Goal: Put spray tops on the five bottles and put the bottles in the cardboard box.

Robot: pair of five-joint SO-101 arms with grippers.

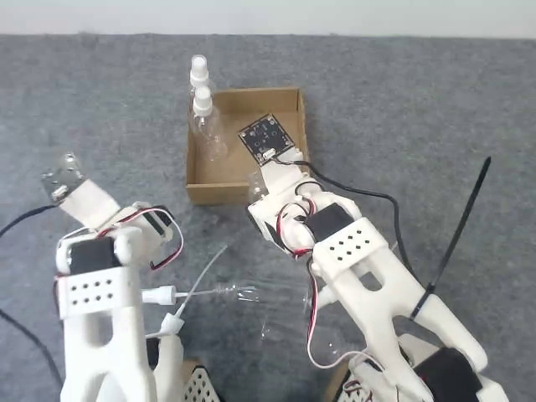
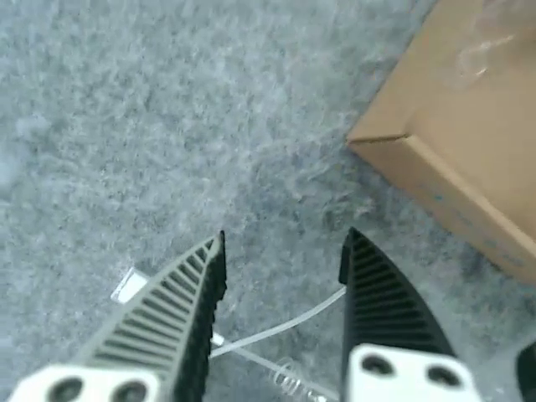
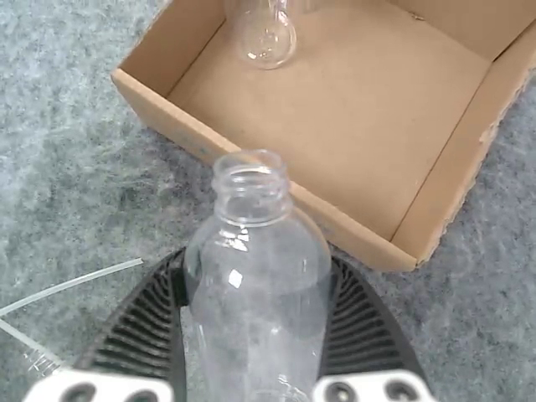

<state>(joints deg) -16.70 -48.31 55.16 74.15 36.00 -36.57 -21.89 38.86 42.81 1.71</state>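
Note:
My right gripper (image 3: 255, 280) is shut on a clear open-necked bottle (image 3: 255, 268), held just short of the cardboard box's (image 3: 352, 180) near wall with its neck toward the box. Two capped bottles (image 1: 206, 117) stand at the box's (image 1: 289, 100) left side, and the base of one (image 3: 266, 33) shows in the right wrist view. My left gripper (image 2: 285, 239) hangs open over the carpet left of the box (image 2: 452, 159), with nothing between its fingers. Thin spray-top tubes (image 2: 285, 328) lie under it. Loose spray tops (image 1: 161, 295) lie between the arms.
A clear bottle (image 1: 247, 293) lies on the grey carpet between the arms, and another clear shape (image 1: 293, 327) lies beside the right arm (image 1: 360, 251). A black cable (image 1: 368, 197) and a black zip tie (image 1: 461, 226) run along that arm. A small white spray top lies on the carpet.

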